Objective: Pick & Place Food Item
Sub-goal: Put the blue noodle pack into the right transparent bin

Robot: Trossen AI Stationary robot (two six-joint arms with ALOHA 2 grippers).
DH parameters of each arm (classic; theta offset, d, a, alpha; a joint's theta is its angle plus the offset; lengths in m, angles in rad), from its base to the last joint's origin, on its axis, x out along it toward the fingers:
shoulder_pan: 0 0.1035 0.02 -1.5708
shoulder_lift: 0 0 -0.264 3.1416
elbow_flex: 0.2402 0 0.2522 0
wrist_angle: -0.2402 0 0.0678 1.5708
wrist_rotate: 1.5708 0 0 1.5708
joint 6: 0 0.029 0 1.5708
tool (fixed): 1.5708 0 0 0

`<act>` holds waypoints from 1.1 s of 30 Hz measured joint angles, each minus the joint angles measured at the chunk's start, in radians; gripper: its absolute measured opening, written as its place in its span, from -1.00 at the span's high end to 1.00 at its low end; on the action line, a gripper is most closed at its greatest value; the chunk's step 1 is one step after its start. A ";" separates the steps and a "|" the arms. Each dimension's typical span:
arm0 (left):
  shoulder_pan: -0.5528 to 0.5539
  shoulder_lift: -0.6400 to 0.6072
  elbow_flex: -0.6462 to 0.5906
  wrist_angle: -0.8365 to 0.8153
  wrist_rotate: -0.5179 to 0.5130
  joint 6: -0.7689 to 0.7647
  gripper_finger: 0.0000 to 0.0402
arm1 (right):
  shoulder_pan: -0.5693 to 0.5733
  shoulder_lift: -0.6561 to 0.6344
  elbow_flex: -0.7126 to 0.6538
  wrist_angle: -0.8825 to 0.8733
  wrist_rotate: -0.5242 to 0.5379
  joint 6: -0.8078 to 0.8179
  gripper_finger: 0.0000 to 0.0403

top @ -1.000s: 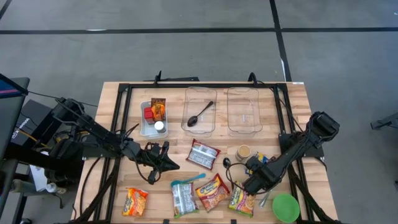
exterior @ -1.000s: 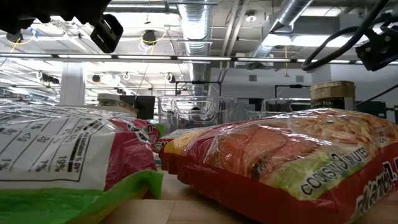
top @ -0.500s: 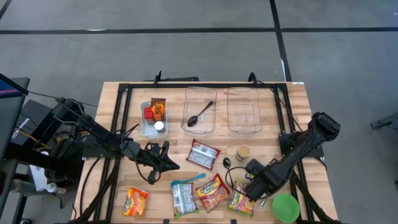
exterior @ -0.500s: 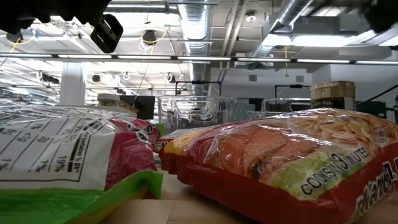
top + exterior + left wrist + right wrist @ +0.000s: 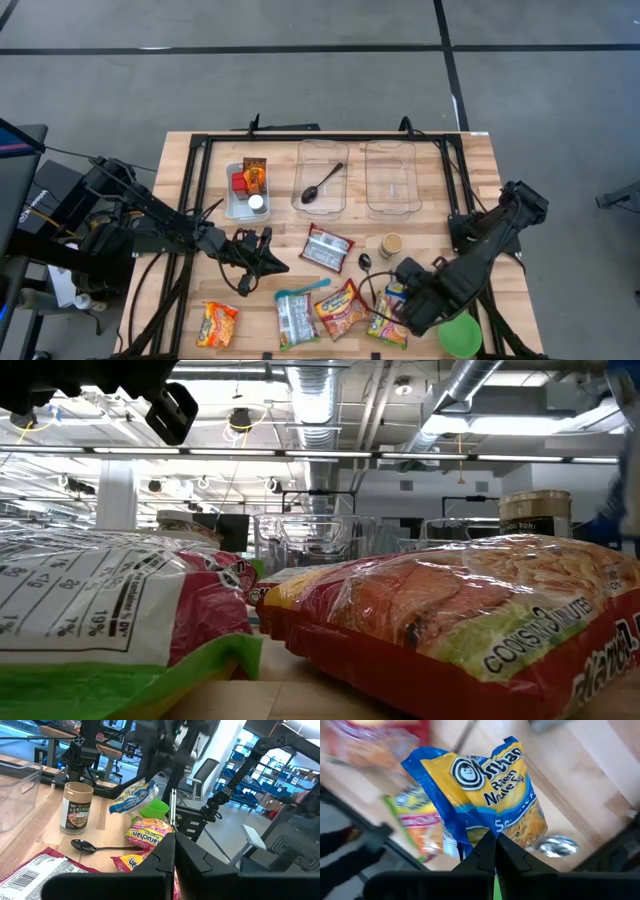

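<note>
Right hand [image 5: 490, 840]: clamped on blue-yellow noodle packet [image 5: 480, 795], lifted off surface [image 5: 480, 180], lower right of high view. Clear bins [image 5: 392, 178] lie up-frame. Left hand [image 5: 268, 262]: idle, pinched together, centre-left.

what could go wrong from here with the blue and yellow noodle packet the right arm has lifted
The right gripper pinches the blue and yellow noodle packet only at one edge, so the hanging bag may slip or swing. The brown-lidded jar, black spoon and green bowl lie close below; a low carry could knock them. The left gripper waits mid-table, left of the path to the clear bins.
</note>
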State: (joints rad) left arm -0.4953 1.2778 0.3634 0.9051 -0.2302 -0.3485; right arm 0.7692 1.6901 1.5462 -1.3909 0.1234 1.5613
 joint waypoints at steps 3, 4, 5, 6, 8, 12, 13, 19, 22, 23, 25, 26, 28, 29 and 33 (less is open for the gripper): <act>0.000 0.000 0.000 0.000 0.000 0.000 1.00 | 0.000 0.000 0.064 -0.018 0.072 -0.005 1.00; 0.000 0.000 0.000 0.000 0.000 0.000 1.00 | 0.000 -0.001 0.084 -0.021 0.102 -0.013 1.00; 0.000 0.000 0.000 0.000 0.000 0.000 1.00 | 0.000 -0.001 0.104 -0.021 0.134 -0.021 1.00; 0.000 0.000 0.000 0.000 0.000 0.000 1.00 | 0.000 -0.001 0.123 -0.025 0.167 -0.027 1.00; 0.000 0.000 0.000 0.000 0.000 0.000 1.00 | -0.004 -0.002 0.162 -0.040 0.237 -0.028 1.00; 0.000 0.000 0.000 0.001 0.000 0.000 1.00 | -0.019 -0.004 0.238 -0.078 0.366 -0.053 1.00; 0.000 0.000 0.000 0.000 0.000 0.000 1.00 | -0.025 -0.004 0.255 -0.093 0.399 -0.054 1.00; 0.000 0.000 0.000 0.001 0.000 0.000 1.00 | -0.088 -0.004 0.341 -0.113 0.561 -0.133 1.00; 0.000 0.000 0.000 0.001 0.000 0.000 1.00 | -0.139 -0.004 0.370 -0.112 0.609 -0.173 1.00; 0.000 0.000 0.000 0.000 0.000 0.000 1.00 | -0.160 -0.004 0.378 -0.112 0.621 -0.186 1.00; 0.000 0.000 0.000 0.001 0.000 0.000 1.00 | -0.201 -0.004 0.391 -0.112 0.640 -0.214 1.00; 0.000 0.000 0.000 0.001 0.000 0.000 1.00 | -0.225 -0.004 0.397 -0.112 0.644 -0.229 1.00; 0.000 0.000 0.000 0.001 0.000 0.000 1.00 | -0.273 -0.004 0.407 -0.113 0.645 -0.264 1.00; 0.000 0.000 0.000 0.000 0.000 0.000 1.00 | -0.298 -0.004 0.415 -0.112 0.645 -0.284 1.00; 0.000 0.000 0.000 0.000 0.000 0.000 1.00 | -0.403 -0.004 0.433 -0.113 0.645 -0.344 1.00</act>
State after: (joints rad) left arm -0.4953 1.2778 0.3631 0.9056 -0.2302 -0.3485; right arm 0.3665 1.6859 1.9788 -1.5037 0.7682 1.2174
